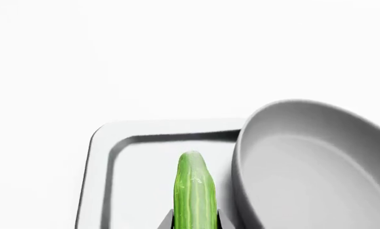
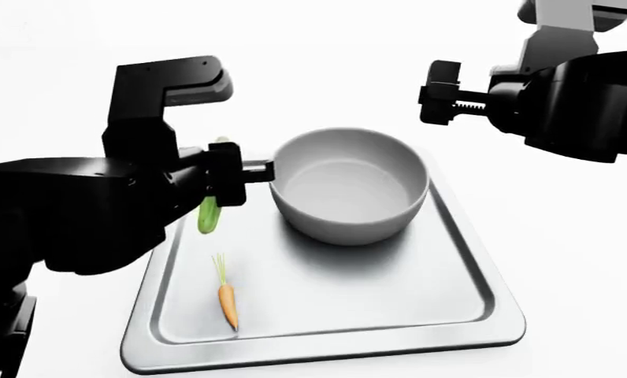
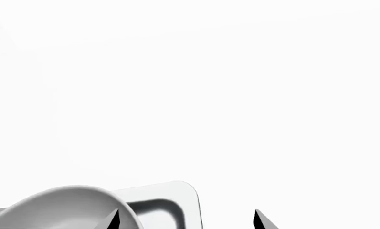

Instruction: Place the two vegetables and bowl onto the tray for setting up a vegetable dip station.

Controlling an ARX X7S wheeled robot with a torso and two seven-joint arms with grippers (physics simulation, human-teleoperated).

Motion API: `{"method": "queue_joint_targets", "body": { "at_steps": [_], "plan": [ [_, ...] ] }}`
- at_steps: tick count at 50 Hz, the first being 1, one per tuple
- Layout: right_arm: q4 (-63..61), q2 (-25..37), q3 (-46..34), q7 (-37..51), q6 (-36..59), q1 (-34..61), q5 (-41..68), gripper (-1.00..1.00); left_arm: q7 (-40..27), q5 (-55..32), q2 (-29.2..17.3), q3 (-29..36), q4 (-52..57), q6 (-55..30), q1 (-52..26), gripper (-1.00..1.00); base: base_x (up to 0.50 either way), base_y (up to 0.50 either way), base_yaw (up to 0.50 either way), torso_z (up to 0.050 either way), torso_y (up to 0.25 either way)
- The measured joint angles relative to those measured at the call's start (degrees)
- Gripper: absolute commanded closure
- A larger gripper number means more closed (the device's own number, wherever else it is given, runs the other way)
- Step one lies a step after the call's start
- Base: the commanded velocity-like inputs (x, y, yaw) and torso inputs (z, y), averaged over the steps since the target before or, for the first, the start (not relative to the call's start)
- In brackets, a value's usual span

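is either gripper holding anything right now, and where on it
The left gripper holds the cucumber around its middle. The right gripper is open, empty.

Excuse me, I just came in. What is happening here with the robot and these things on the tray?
The robot is loading a tray for a vegetable dip station. The bowl and the carrot are already on the tray. The left gripper holds the cucumber above the tray's left side, beside the bowl, not yet released. The right gripper is open and empty, raised near the tray's far right corner.

Bowl (image 2: pixel 347 186) and carrot (image 2: pixel 228 304) on tray (image 2: pixel 471 283)
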Motion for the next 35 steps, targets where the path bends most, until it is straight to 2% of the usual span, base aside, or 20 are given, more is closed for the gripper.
{"method": "queue_joint_targets", "body": {
  "at_steps": [35],
  "plan": [
    [0.07,0.08,1.21,0.35,0.6,-0.66,-0.56,-1.0,2.68,2.02,-1.48,0.84,-0.35,2.07,3.28,1.0,0.0,0.0,0.0,0.0,0.0]
  ]
}}
